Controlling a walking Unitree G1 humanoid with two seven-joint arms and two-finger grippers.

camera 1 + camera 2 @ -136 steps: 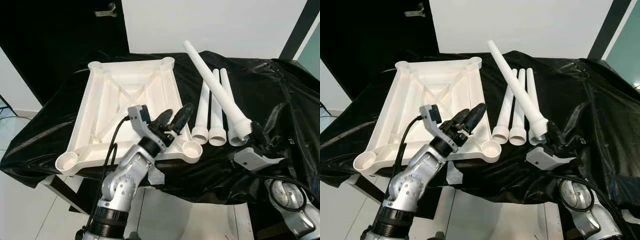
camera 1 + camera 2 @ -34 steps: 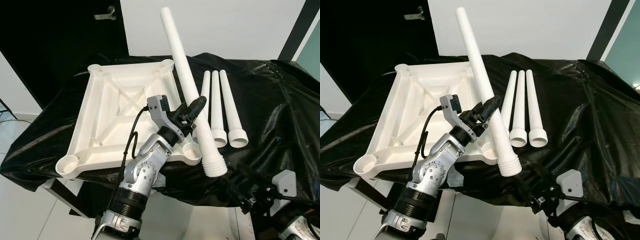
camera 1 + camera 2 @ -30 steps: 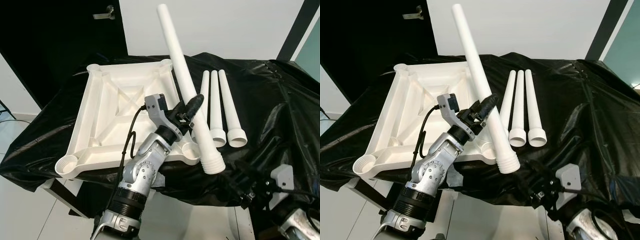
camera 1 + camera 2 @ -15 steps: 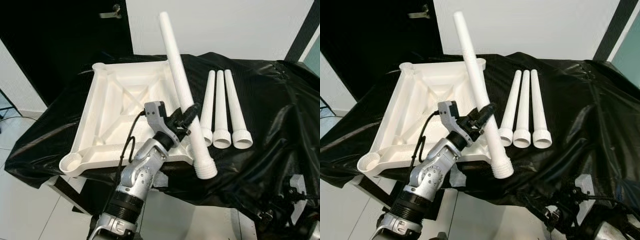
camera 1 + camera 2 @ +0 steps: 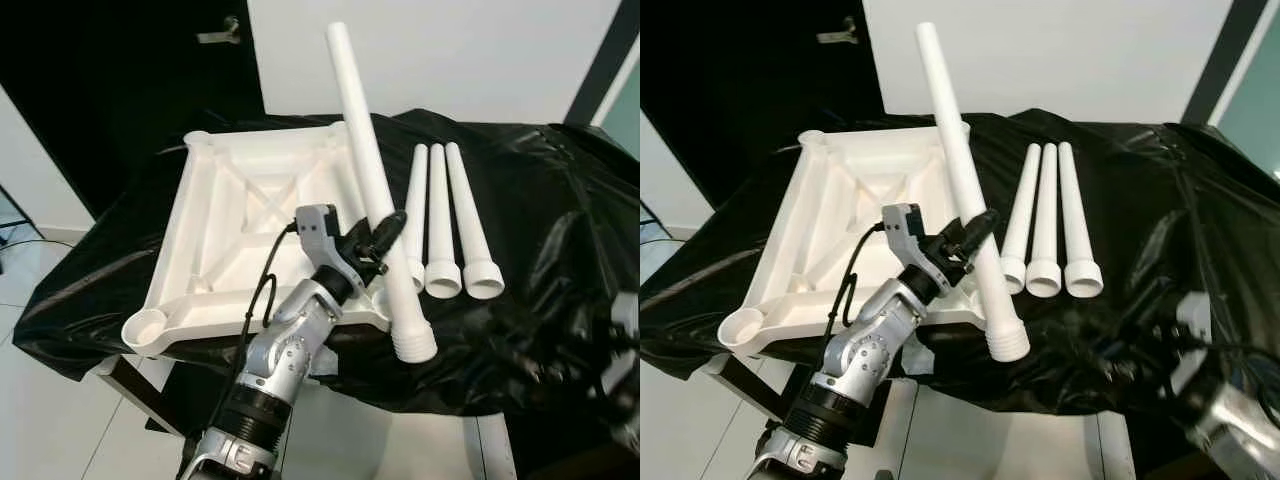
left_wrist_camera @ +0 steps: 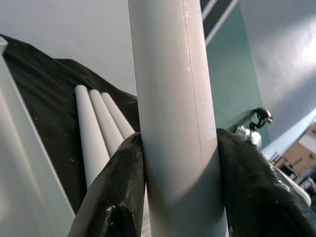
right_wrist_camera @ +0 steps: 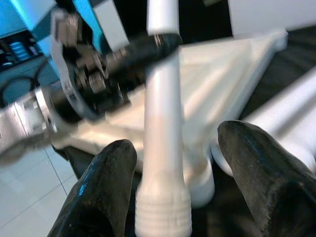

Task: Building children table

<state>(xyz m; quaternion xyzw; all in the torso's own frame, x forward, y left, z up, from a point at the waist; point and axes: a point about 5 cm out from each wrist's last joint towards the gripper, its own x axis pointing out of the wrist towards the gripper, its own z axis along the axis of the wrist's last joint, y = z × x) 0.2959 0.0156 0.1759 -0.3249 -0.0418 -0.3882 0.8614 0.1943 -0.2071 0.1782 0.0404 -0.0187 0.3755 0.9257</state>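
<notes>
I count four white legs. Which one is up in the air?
The long table leg clamped by the left gripper, tilted upward. The other three legs lie flat, side by side.

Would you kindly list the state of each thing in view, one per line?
Held leg: lifted, tilted, threaded end down, clamped by left gripper.
Left gripper: shut on the held leg.
Right gripper: open, holding nothing.
Tabletop: upside down on the black cover, no leg fitted.
Three legs: lying side by side on the black cover.
</notes>
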